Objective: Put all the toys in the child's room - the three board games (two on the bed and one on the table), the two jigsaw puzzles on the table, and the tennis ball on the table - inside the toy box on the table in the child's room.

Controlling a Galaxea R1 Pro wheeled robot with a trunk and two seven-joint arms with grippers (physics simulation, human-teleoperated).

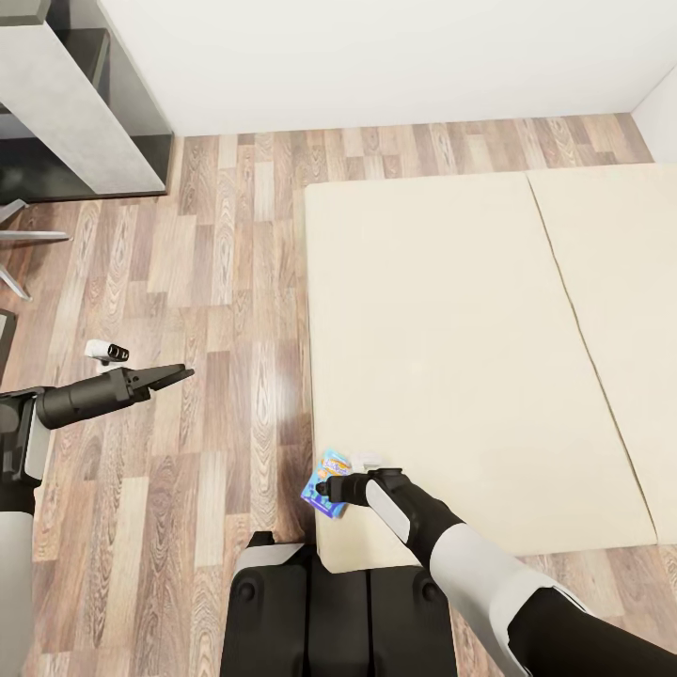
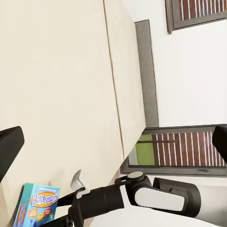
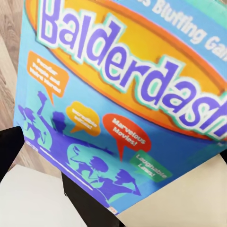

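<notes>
At the bed's near corner, your right gripper (image 1: 329, 489) is open over the blue game (image 1: 326, 485), which lies on the mattress at its edge. Its wrist camera is close on the cover: a blue box (image 3: 118, 94) with an orange oval, the word "Balderdash" and small speech bubbles, with your own dark base showing beneath its lower edge. From the left wrist camera you see the same box (image 2: 39, 203) lying at the tip of the right arm (image 2: 151, 194), on the beige mattress.

Your left gripper (image 1: 174, 376) hangs over the floor, well apart from the bed (image 1: 451, 329), its fingers spread wide with nothing between them.

The bed has two beige mattress sections (image 1: 611, 310) meeting at a seam, and their tops are bare but for the blue game. Far to your left, by the white wall, stands a grey desk end (image 1: 66, 103) with a dark cabinet beside it. The left wrist camera also takes in a grey headboard (image 2: 147, 75) and dark-framed windows (image 2: 179, 151).
</notes>
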